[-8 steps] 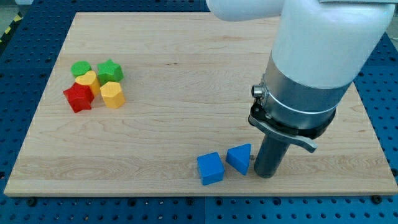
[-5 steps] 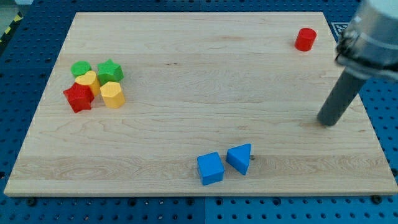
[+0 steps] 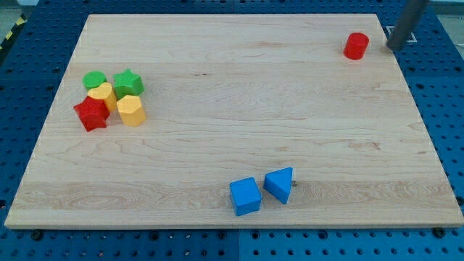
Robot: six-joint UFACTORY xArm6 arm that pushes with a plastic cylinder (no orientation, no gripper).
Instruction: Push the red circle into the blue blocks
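my tip [image 3: 394,47] just right of red circle [image 3: 356,46]

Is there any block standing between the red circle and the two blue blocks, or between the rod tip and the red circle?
Nothing visible stands in either path. My tip is just to the view's right of the red circle block, with only a bare gap between. From there to the blue cube and blue triangular block, only bare wooden board lies.
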